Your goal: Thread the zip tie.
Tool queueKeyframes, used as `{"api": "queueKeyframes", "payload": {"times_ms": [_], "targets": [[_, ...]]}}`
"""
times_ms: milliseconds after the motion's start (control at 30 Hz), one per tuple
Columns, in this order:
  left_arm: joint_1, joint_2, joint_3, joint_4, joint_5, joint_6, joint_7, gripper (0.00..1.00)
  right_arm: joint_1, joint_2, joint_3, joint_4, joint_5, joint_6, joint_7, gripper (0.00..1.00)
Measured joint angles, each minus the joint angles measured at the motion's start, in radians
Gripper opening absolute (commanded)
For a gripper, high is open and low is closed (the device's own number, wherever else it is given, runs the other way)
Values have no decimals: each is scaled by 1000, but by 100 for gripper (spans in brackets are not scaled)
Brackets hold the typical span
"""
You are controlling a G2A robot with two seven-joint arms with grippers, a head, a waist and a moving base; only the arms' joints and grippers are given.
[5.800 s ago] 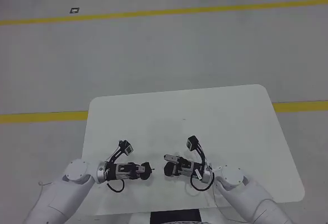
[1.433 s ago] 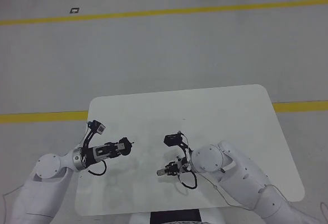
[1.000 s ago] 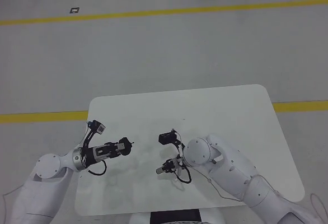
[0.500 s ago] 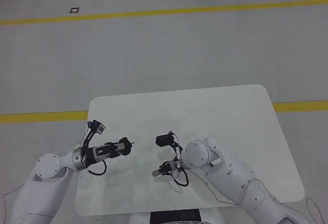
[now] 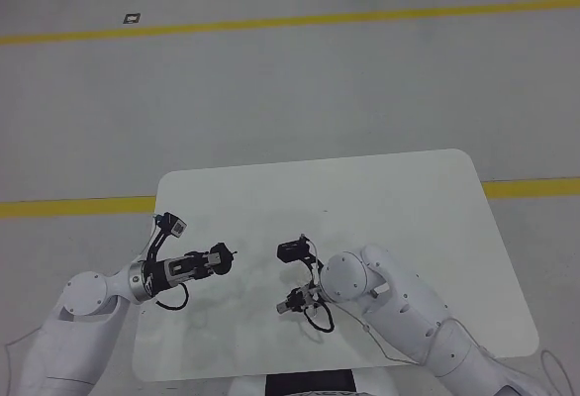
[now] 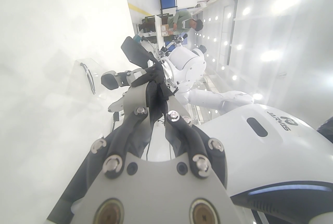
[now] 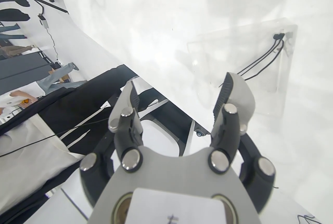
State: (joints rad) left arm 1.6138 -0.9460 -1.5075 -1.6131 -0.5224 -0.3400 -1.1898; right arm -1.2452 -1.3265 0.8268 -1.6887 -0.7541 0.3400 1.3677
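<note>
The coming move turns on how the zip ties (image 7: 257,56) lie relative to the right end effector (image 7: 179,83). They rest side by side in a clear tray (image 7: 287,66) on the white worktop (image 5: 419,198). Their square heads are tucked into the tray's far corner, and their thin tails run back toward the right end effector. Their long axis therefore points roughly along its line of approach, angled a little toward one finger.

That end effector hangs over the near edge of the tray with its jaws wide apart and nothing between them. One fingertip sits just beside the tail ends.

The left end effector (image 6: 155,69) is held farther off, aimed toward the tray, with its pads pressed together (whether a tie is pinched between them I cannot tell).

The right arm looks the nearer of the two. The grasp probably calls for the jaws to close across the tails, not along them, so a small wrist turn may be needed. The ties lie close together, so more than one might get caught.
</note>
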Motion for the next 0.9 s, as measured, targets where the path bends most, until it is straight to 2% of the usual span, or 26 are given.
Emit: {"api": "queueKeyframes", "payload": {"times_ms": [267,467,633,900], "targets": [[0,0,0,0,0,0,0,0,-3,-6,-12,28,-61,0,-18,31],[0,0,0,0,0,0,0,0,-14,-14,-16,24,-162,0,-14,31],[0,0,0,0,0,0,0,0,-30,-31,-18,20,-264,0,14,33],[0,0,0,0,0,0,0,0,-36,-64,-19,48,-325,0,22,34]]}}
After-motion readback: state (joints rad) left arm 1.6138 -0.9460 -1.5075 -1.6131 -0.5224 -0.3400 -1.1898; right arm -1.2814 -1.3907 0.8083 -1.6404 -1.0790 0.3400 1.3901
